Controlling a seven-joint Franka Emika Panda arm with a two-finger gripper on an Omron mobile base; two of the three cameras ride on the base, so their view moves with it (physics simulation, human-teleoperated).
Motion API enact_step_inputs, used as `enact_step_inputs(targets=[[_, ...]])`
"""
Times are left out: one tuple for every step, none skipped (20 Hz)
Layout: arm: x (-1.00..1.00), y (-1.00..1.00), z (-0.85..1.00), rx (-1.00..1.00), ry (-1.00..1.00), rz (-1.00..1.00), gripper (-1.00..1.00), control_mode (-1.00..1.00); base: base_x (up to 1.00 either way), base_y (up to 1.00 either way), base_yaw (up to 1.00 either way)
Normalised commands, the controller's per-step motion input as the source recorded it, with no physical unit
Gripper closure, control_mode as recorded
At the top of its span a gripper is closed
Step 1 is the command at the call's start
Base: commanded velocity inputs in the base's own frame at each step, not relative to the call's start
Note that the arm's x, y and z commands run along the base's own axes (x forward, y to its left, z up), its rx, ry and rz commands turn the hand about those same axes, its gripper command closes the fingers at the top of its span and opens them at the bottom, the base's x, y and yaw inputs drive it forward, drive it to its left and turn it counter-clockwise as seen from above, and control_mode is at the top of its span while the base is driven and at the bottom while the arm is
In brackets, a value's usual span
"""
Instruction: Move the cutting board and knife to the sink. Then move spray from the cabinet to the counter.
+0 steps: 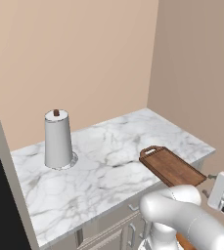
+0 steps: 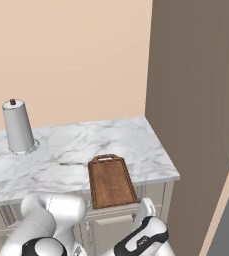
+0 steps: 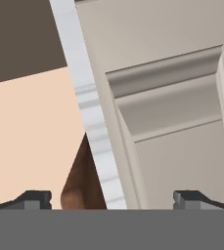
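Note:
The dark reddish-brown cutting board (image 1: pixel 171 166) (image 2: pixel 110 181) lies on the white marble counter (image 1: pixel 103 161) (image 2: pixel 56 160), handle toward the wall and near end slightly over the front edge. In the hand view, a corner of the cutting board (image 3: pixel 81 188) pokes past the counter edge (image 3: pixel 91 122). My gripper (image 3: pixel 112 202) is open, fingertips far apart with nothing between them. It sits low in front of the counter, just below the board's near end. The knife, the sink, the spray and the cabinet are out of view.
A white paper-towel roll (image 1: pixel 58 139) (image 2: pixel 18 126) stands on the counter's left part. Cream panelled base cabinet fronts (image 3: pixel 177 127) (image 2: pixel 113 230) are close before the hand. A tall taupe wall (image 2: pixel 196 110) bounds the counter's right end.

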Motion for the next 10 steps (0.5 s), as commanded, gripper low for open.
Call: enact_step_inputs(targets=[[0.04, 0.0, 0.0, 0.0, 0.0, 0.0, -1.0, -1.0, 0.0, 0.0, 0.0], [0.01, 0.0, 0.0, 0.0, 0.0, 0.0, -1.0, -1.0, 0.0, 0.0, 0.0], [0.03, 0.0, 0.0, 0.0, 0.0, 0.0, -1.0, -1.0, 0.0, 0.0, 0.0], [0.01, 0.0, 0.0, 0.0, 0.0, 0.0, -1.0, -1.0, 0.0, 0.0, 0.0], [0.01, 0.0, 0.0, 0.0, 0.0, 0.0, -1.0, -1.0, 0.0, 0.0, 0.0], [0.0, 0.0, 0.0, 0.0, 0.0, 0.0, -1.0, -1.0, 0.0, 0.0, 0.0], [0.01, 0.0, 0.0, 0.0, 0.0, 0.0, -1.0, -1.0, 0.0, 0.0, 0.0], [0.04, 0.0, 0.0, 0.0, 0.0, 0.0, -1.0, -1.0, 0.0, 0.0, 0.0], [0.08, 0.0, 0.0, 0.0, 0.0, 0.0, -1.0, -1.0, 0.0, 0.0, 0.0], [0.11, 0.0, 0.0, 0.0, 0.0, 0.0, -1.0, -1.0, 0.0, 0.0, 0.0]])
